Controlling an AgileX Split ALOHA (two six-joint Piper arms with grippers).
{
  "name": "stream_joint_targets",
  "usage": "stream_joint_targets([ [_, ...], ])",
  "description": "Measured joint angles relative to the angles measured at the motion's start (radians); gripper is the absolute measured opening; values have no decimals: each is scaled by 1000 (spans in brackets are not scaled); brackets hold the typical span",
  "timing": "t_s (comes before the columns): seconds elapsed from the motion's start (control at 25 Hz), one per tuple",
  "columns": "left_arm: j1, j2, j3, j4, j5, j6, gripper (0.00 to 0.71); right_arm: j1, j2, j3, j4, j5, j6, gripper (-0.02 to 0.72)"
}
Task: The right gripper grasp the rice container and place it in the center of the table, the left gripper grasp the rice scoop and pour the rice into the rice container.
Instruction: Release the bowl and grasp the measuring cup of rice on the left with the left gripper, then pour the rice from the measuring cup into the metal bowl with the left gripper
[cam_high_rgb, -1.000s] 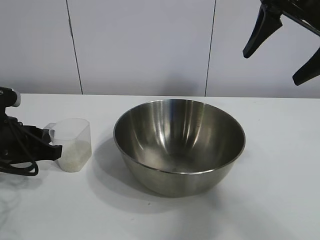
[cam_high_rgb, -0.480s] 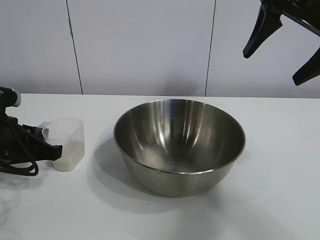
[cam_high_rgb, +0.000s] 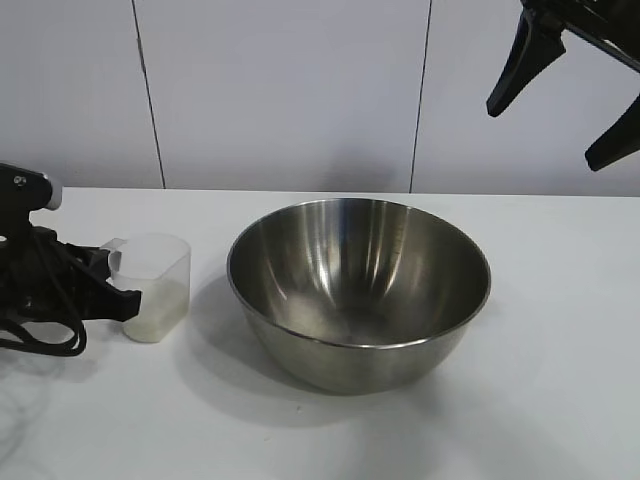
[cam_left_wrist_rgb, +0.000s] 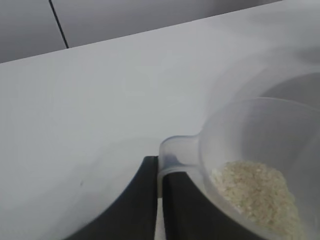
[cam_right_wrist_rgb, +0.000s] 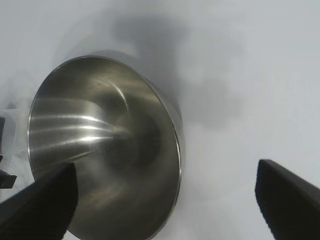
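left gripper (cam_high_rgb: 112, 285) pinches the rice scoop (cam_high_rgb: 155, 285) handle at the steel rice container's (cam_high_rgb: 358, 290) nine o'clock; right gripper (cam_high_rgb: 565, 95) (fingers spread) hangs high.

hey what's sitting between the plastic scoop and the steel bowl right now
Nothing: the exterior view shows only bare table, shaded by the bowl, between the rice scoop and the rice container.

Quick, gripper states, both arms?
Left gripper: closed on the rice scoop's tab handle, scoop upright beside the rice container.
Right gripper: open, empty, raised above the table.
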Motion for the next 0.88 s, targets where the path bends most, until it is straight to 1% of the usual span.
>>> stream_joint_targets([
  [0.2, 1, -63, 0, 0, 8, 18, 13, 0, 0, 0, 0, 0, 0, 661],
  [0.48, 14, -164, -5, 12, 20, 45, 13, 0, 0, 0, -2, 0, 0, 661],
  [0.56, 14, -207, -32, 22, 75, 73, 13, 0, 0, 0, -2, 1, 0, 661],
  [0.72, 14, -298, -126, 88, 291, 123, 12, 0, 0, 0, -2, 1, -2, 661],
  [0.88, 12, -357, -252, 165, 478, 134, 12, 0, 0, 0, -2, 1, -4, 661],
])
